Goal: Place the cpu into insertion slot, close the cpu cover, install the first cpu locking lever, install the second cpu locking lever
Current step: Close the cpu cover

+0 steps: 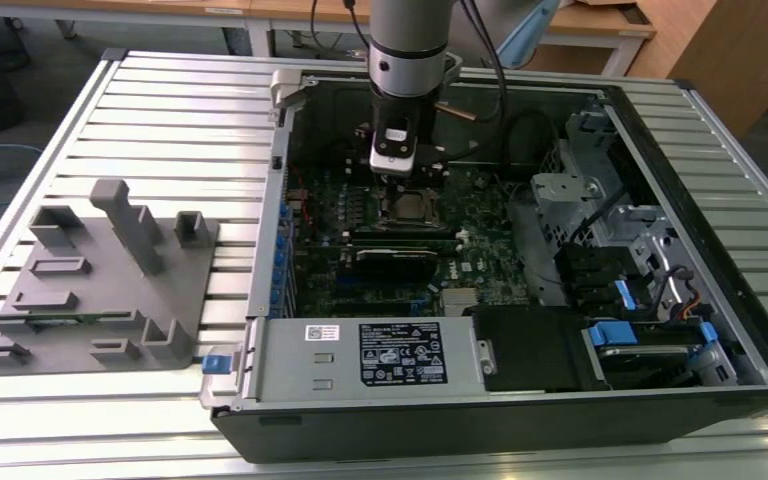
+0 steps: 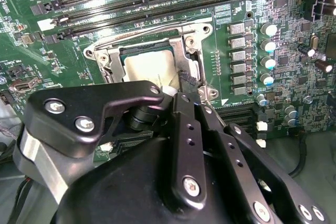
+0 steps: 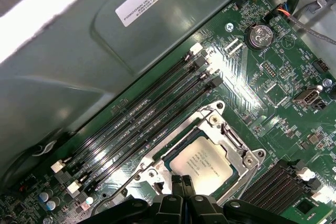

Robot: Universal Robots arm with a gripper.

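The cpu [image 3: 202,161] lies flat in the insertion slot [image 1: 407,207] on the green board, its silver top facing up; the second wrist view also shows the cpu [image 2: 144,69]. The cpu cover [image 3: 233,142], a metal frame, lies down around the chip's edges. A thin metal lever rod [image 2: 152,30] runs along the socket side nearest the memory slots. My gripper [image 3: 181,182] hovers right at the socket's edge, fingers pressed together with nothing visible between them. In the exterior view the gripper [image 1: 395,170] hangs just above the socket inside the open case.
Long black memory slots [image 3: 147,119] run beside the socket. A black card [image 1: 395,262] lies just in front of it. The case walls [image 1: 277,200] enclose the board, with a power supply [image 1: 371,355] at the front. A grey fixture [image 1: 104,280] stands on the exterior view's left.
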